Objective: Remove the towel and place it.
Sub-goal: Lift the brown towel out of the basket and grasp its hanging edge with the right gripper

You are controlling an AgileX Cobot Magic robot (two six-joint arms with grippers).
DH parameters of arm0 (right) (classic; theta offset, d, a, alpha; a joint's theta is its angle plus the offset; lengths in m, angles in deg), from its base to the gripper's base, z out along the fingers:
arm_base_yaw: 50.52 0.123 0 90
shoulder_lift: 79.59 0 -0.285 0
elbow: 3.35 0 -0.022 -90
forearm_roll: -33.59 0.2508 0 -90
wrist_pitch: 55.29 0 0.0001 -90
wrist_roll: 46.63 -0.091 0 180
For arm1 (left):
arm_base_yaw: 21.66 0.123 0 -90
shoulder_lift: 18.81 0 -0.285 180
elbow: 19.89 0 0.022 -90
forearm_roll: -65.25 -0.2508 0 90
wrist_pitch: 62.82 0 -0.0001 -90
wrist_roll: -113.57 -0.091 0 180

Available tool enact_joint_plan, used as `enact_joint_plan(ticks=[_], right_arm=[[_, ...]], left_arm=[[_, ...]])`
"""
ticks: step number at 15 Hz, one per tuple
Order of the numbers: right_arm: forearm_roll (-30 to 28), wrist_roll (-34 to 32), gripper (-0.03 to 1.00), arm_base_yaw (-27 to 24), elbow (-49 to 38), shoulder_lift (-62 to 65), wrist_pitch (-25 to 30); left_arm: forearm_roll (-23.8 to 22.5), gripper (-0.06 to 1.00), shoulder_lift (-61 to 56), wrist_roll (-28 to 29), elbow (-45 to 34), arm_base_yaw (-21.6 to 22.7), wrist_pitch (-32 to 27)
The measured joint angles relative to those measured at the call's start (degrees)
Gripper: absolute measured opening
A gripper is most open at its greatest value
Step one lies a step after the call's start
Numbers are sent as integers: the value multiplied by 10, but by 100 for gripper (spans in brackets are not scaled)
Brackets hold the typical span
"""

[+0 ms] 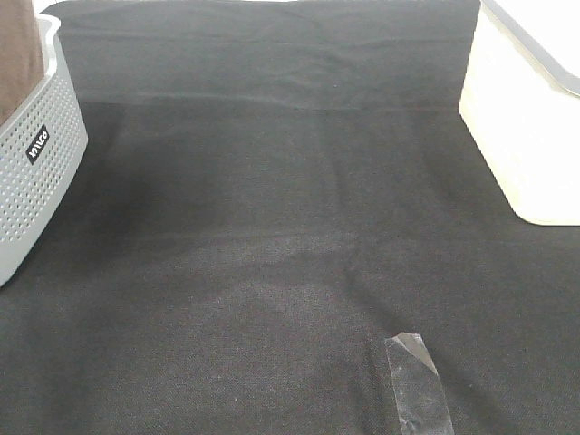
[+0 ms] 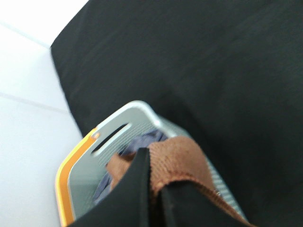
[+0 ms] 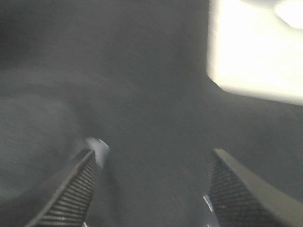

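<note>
The left pincer [image 2: 156,187] grips the reddish-brown terry towel [image 2: 179,158] with the grey perforated basket [image 2: 118,125] beneath it, the right pincer [image 3: 151,189] gapes empty, so removal seems underway, next needing a lift clear onto the black cloth surface [image 2: 213,71].

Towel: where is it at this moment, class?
In the high view the towel is at the far left, over the grey basket; the left wrist view shows the left gripper shut on it there.

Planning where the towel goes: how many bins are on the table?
2. A grey perforated basket at the left edge of the exterior view, and a white bin at its right edge. Others may be out of view.
</note>
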Motion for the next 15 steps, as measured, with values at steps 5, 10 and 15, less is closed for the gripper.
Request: enact_joint_plan(ticks=[5,10,15], right_arm=[[358,399,65,0,2,-211,-103],[687,786,65,0,2,-422,-30],[794,968,65,0,23,-631,66]], left_arm=[[0,0,0,6,1,-109,-1],[-1,0,0,48,1,-188,-2],[-2,0,0,62,1,-241,-3]])
